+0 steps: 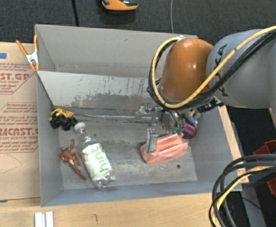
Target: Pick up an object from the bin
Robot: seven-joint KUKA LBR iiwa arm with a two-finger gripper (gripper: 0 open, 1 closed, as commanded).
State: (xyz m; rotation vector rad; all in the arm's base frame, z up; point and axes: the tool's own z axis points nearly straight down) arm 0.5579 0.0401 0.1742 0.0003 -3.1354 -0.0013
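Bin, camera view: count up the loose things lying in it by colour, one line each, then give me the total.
Yellow and black toy truck: 1
Brown toy animal: 1
Clear bottle with a white label: 1
Pink block: 1
Purple thing, partly hidden under the arm, kind unclear: 1
Total: 5

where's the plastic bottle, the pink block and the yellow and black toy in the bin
plastic bottle (96, 162): camera view, on its white label with green letters
pink block (172, 149): camera view, on the right half of its top face
yellow and black toy (62, 119): camera view, on the middle of its body
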